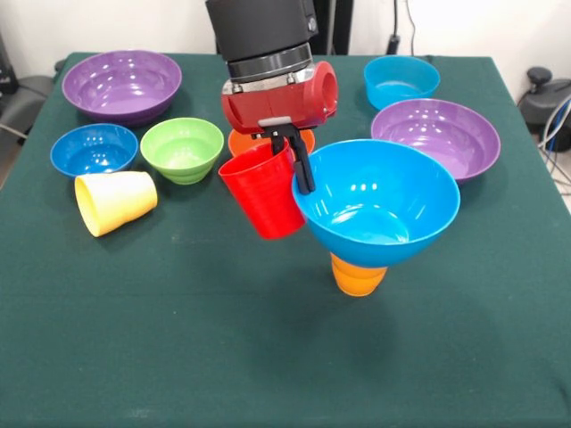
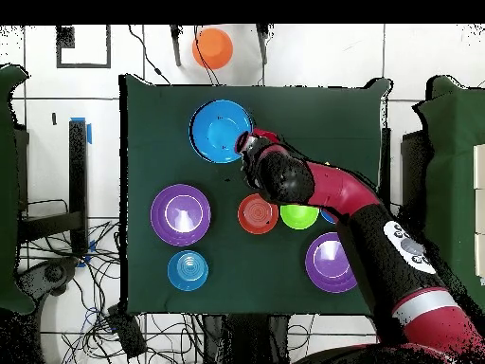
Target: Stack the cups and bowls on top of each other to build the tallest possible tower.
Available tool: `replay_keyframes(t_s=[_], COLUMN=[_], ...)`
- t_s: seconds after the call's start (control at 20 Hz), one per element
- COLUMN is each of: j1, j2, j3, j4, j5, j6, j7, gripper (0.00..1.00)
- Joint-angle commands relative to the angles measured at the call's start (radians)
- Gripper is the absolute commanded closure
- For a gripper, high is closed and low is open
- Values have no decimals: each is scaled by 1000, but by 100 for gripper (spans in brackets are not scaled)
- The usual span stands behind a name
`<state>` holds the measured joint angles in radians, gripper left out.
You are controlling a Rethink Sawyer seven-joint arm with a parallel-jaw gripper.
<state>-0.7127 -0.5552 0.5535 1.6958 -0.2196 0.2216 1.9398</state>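
My gripper [image 1: 294,168] is shut on the rim of the red cup [image 1: 263,201] and holds it tilted above the table, just left of the large blue bowl [image 1: 376,201]. That bowl sits on the orange cup [image 1: 359,275], forming a short tower. The yellow cup [image 1: 116,201] lies on its side at the left. In the overhead view the gripper [image 2: 252,152] and red cup [image 2: 246,142] are beside the blue bowl [image 2: 222,131]; the arm hides the yellow cup there.
Two purple bowls [image 1: 122,85] [image 1: 435,135], a cyan bowl [image 1: 401,80], a dark blue bowl [image 1: 94,149], a green bowl [image 1: 182,149] and an orange bowl [image 1: 268,141] stand across the far half. An orange object [image 2: 213,47] sits off the table.
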Motion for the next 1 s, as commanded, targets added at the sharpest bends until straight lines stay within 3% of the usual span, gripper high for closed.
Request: replay_keyframes(t_s=[0.05, 1.0], j1=[22, 0], j2=[15, -46], j3=[0, -24], j4=[-61, 22], j5=[-73, -110], j6=[77, 160], j7=[-56, -64], gripper=[100, 100])
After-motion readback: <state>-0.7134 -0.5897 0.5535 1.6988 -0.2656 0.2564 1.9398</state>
